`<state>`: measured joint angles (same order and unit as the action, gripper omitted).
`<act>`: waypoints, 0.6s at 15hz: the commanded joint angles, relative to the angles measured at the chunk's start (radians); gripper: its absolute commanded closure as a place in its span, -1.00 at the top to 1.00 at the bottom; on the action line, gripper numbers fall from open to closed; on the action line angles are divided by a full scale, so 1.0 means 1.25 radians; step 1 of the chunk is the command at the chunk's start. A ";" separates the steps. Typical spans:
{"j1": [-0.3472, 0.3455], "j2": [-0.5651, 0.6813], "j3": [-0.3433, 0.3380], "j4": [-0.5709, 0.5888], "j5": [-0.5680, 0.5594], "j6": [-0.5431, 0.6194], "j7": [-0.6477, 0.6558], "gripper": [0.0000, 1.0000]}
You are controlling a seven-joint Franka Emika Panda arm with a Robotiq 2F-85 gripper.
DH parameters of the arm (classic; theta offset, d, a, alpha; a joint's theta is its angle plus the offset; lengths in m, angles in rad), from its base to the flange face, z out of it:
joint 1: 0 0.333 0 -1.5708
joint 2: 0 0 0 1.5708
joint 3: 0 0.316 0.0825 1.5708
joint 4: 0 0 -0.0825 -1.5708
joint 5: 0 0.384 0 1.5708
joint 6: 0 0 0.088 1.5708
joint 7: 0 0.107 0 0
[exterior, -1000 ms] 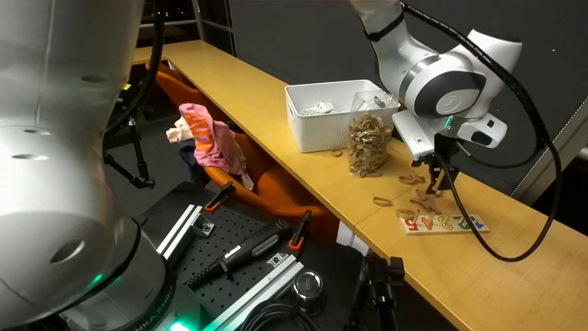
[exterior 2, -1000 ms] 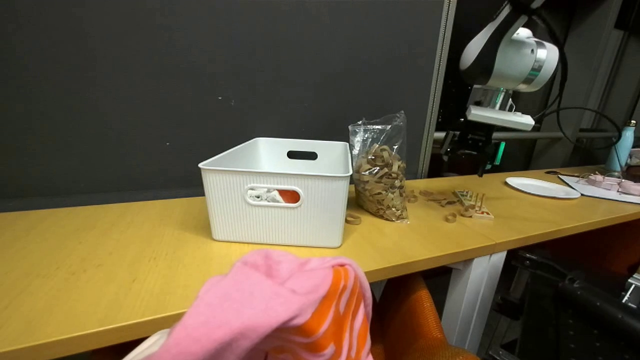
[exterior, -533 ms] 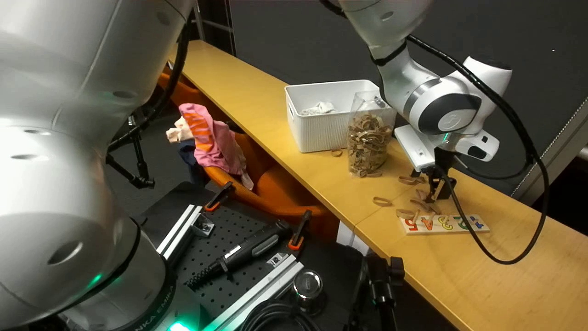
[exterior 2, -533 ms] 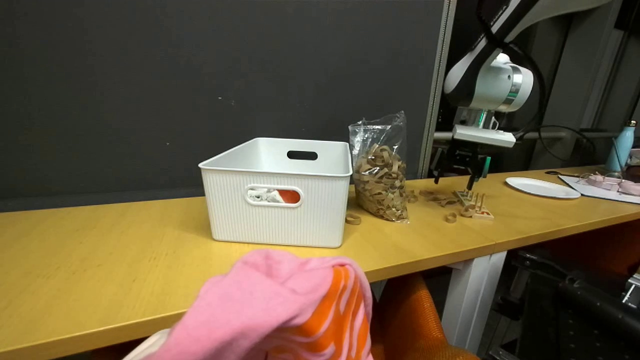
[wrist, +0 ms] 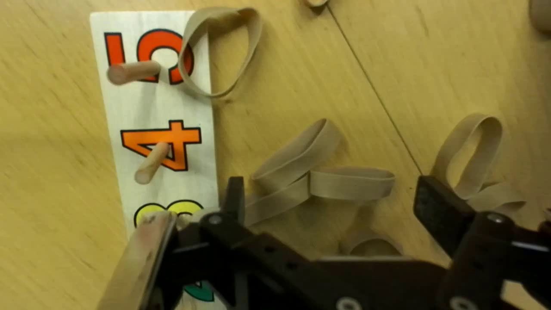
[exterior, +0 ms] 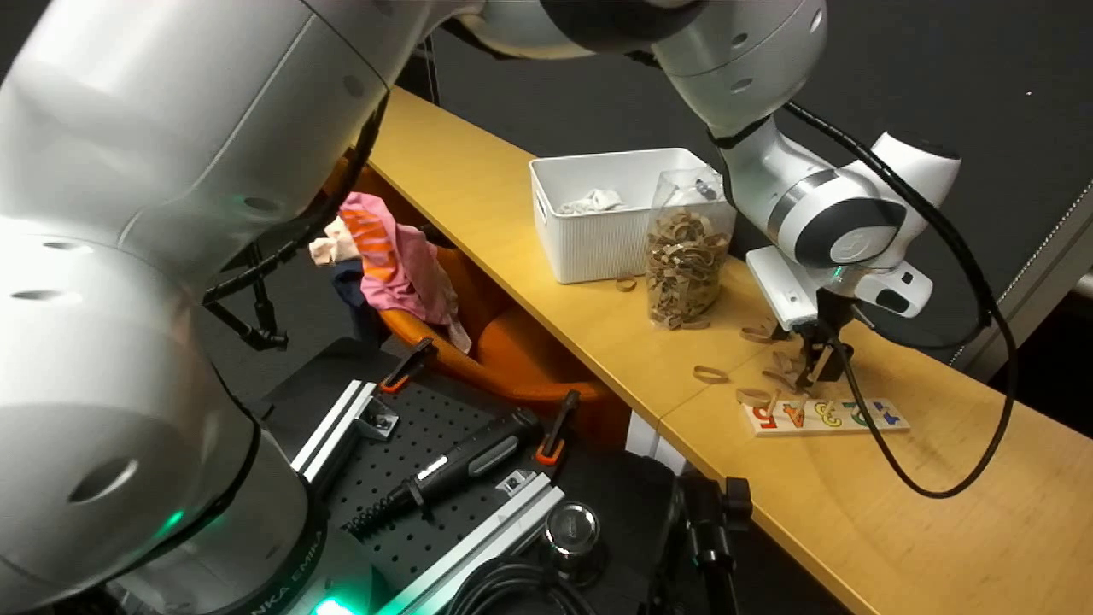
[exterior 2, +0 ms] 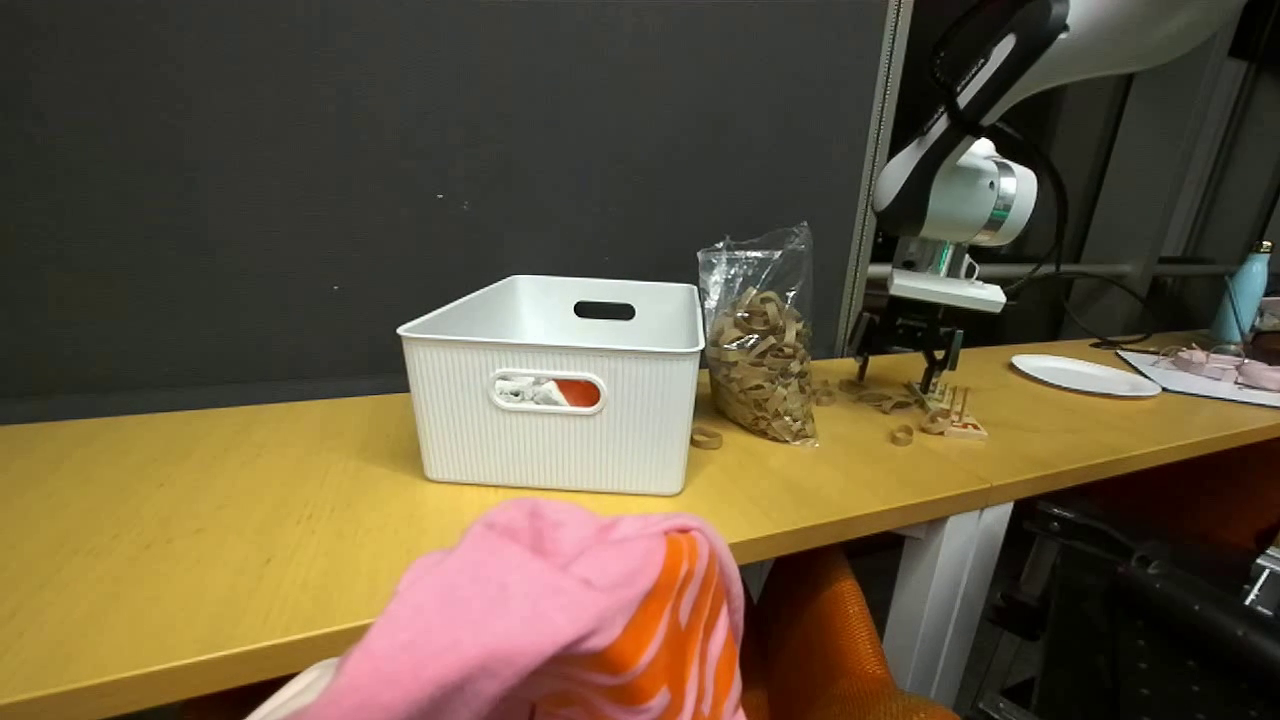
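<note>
Spread wide and gripping nothing, the gripper point(wrist: 331, 202) is just above a loose cluster of tan bands point(wrist: 351, 185), though it partly hides one, whose shape is unclear. They look light, soft and springy, more apt to slide or flatten than break, so a pinch across one band's middle seems best. The cluster lies beside the numbered peg board point(wrist: 168, 103), well in from the table's point(exterior: 837, 504) edge by the orange chair point(exterior: 534, 346).

Dim — glare on arm point(exterior: 188, 154) — wrist view soft.
</note>
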<state>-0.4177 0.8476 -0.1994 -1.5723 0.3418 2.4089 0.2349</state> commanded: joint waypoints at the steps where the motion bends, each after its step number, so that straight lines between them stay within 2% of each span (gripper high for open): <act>1: -0.021 0.052 0.019 0.084 0.015 -0.045 0.013 1.00; 2: -0.020 0.061 0.018 0.098 0.013 -0.054 0.018 1.00; 3: -0.019 0.070 0.018 0.110 0.011 -0.061 0.021 0.92; 4: -0.019 0.078 0.018 0.121 0.011 -0.067 0.024 0.68; 5: -0.018 0.086 0.019 0.132 0.011 -0.073 0.027 0.80; 6: -0.018 0.093 0.018 0.143 0.009 -0.078 0.030 0.57; 7: -0.017 0.100 0.018 0.152 0.007 -0.085 0.033 0.24; 9: -0.017 0.112 0.017 0.168 0.006 -0.093 0.036 -0.08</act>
<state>-0.4185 0.9519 -0.1959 -1.4308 0.3414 2.3358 0.2690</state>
